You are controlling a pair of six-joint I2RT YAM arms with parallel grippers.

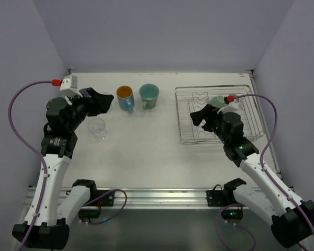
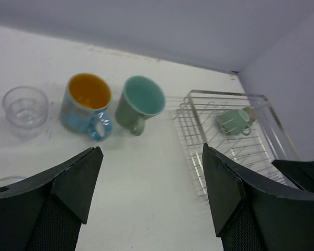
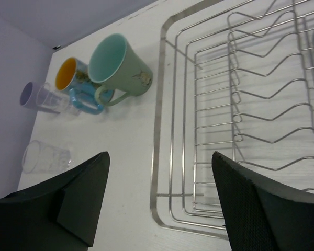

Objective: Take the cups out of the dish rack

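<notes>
The silver wire dish rack point(image 1: 184, 137) sits at the right and also shows in the wrist views point(image 2: 225, 93) point(image 3: 156, 151). A pale green cup point(image 1: 218, 101) lies in its far part point(image 2: 233, 121). On the table to its left stand a blue mug with orange inside point(image 1: 125, 98) point(image 2: 83, 107) point(image 3: 76, 78), a teal mug point(image 1: 148, 95) point(image 2: 138, 104) point(image 3: 120, 65) and a clear glass point(image 1: 97, 128) point(image 3: 44, 156). A lavender cup point(image 3: 27, 94) stands beside another clear glass point(image 3: 55, 99) point(image 2: 25, 107). My left gripper point(image 1: 107, 99) point(image 2: 152, 151) is open and empty, left of the blue mug. My right gripper point(image 1: 196, 116) point(image 3: 160, 155) is open and empty over the rack's left part.
Zigzag wire dividers point(image 3: 261, 94) run across the rack floor. Grey walls close in the table at the back and on both sides. A purple cable point(image 1: 275, 112) loops beside the rack's right side.
</notes>
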